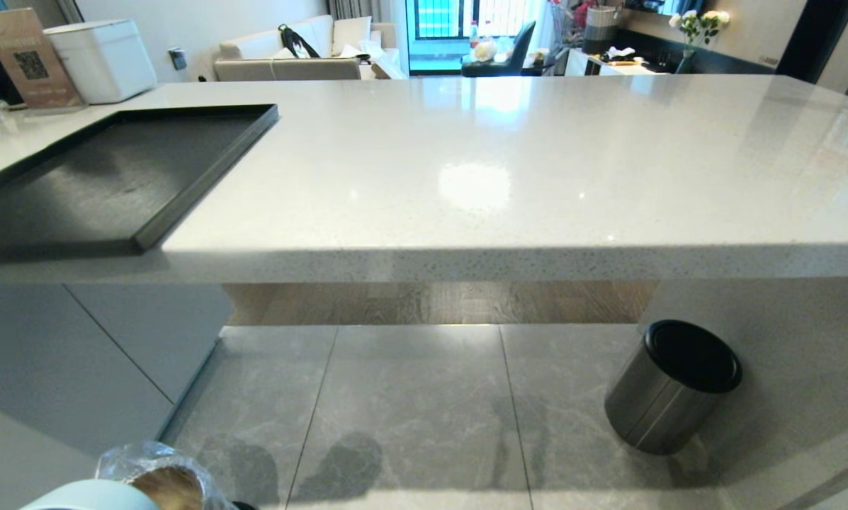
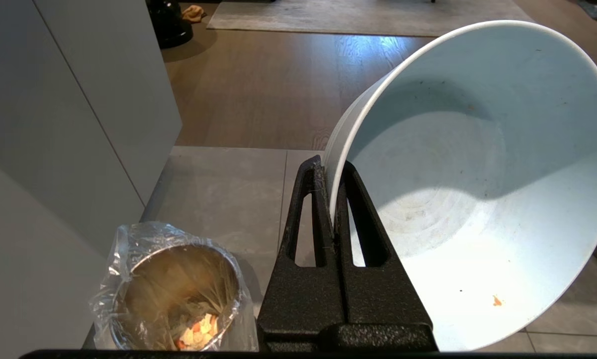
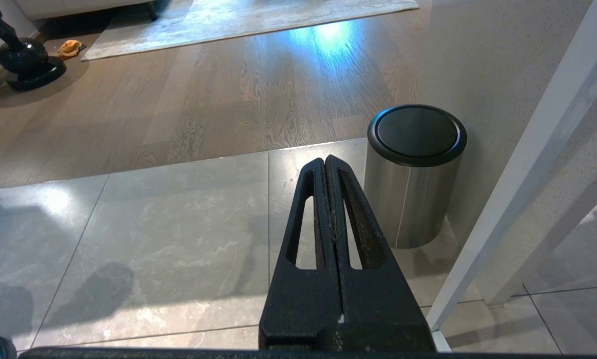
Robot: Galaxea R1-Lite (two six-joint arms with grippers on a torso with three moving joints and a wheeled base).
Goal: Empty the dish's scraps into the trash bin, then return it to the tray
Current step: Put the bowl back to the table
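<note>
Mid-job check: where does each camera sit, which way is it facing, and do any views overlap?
Head: high, facing down over counter, tray, floor; no arm shows.
Left wrist: behind left end effector, clamped on emptied dish, above trash bin holding scraps.
Right wrist: behind shut right end effector, facing lidded bin.
Shared: head also sees both bins.

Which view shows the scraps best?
The left wrist view: the scraps lie at the bottom of the lined bin, seen from above. The head view catches only the bin's top at the frame edge, contents unreadable. The right wrist view shows none.

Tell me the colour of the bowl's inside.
Pale blue-white bowl; left wrist view shows it best.
</note>
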